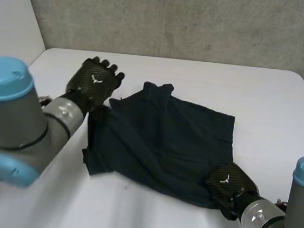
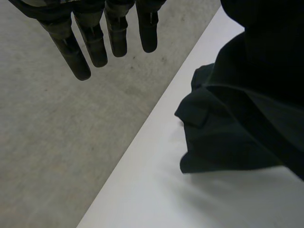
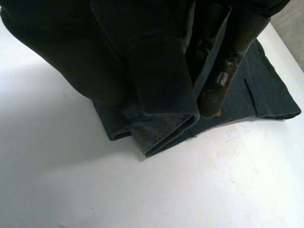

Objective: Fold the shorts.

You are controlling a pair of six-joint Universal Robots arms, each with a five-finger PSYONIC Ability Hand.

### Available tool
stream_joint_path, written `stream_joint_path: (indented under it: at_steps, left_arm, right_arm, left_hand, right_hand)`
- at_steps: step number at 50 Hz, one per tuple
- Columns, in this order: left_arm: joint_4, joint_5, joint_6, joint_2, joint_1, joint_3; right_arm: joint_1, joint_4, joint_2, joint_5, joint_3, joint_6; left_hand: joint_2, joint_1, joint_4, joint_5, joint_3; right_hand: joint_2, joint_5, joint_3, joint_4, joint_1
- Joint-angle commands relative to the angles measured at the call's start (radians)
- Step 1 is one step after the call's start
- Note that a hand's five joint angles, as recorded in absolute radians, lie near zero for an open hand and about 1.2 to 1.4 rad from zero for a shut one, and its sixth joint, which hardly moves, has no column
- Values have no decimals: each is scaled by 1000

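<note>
The dark shorts (image 1: 165,142) lie spread mid-tabletop (image 1: 262,98); my right hand (image 1: 226,184) pinches their near corner, I judge to carry it over for a fold, while my left hand (image 1: 94,82) hovers by the far corner, fingers (image 2: 95,42) straight, gripping nothing

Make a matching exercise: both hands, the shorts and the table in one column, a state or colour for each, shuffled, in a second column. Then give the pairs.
Column one:
1. left hand
2. right hand
3. shorts
4. table

Column two:
A. white
B. fingers closed on a near corner of the shorts
C. dark, lying on the table
D. fingers straight, holding nothing, beside the shorts' far corner

Pairs: 1-D, 2-B, 3-C, 4-A
</note>
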Motion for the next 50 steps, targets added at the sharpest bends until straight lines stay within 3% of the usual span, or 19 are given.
stream_joint_path:
  at_steps: [1, 6, 13, 22, 32, 42, 50]
  left_arm:
    - [-18, 80, 0, -242, 65, 254]
    - [-71, 86, 0, -326, 74, 366]
    - [-136, 88, -2, -334, 71, 331]
    - [-274, 80, -6, -198, 59, 155]
    - [-412, 59, -88, 106, 53, 18]
    - [-529, 17, -197, 496, 45, 69]
    - [-524, 0, -266, 584, 53, 118]
  right_arm:
    - [3, -44, 5, -2, 17, 14]
    - [-4, -47, 3, -5, 12, 16]
    - [-9, -73, -6, -3, 12, 16]
    - [-17, -102, -41, -2, 12, 45]
    - [-31, 7, -144, 3, -68, 74]
    - [-60, 355, -288, 0, -471, 77]
    - [-58, 496, -274, 1, -747, 75]
  left_hand:
    - [67, 68, 65, 64, 71]
    - [81, 83, 80, 78, 85]
    - [275, 276, 273, 272, 279]
    - [1119, 1120, 1118, 1116, 1123]
    - [1120, 1121, 1119, 1117, 1124]
    - [1120, 1121, 1119, 1117, 1124]
    - [1120, 1121, 1119, 1117, 1124]
  right_hand:
    - [216, 227, 214, 204, 432]
    - [216, 227, 214, 204, 432]
    - [216, 227, 214, 204, 432]
    - [216, 227, 214, 204, 432]
    - [216, 227, 214, 204, 432]
    - [216, 227, 214, 204, 432]
    - [216, 227, 214, 204, 432]
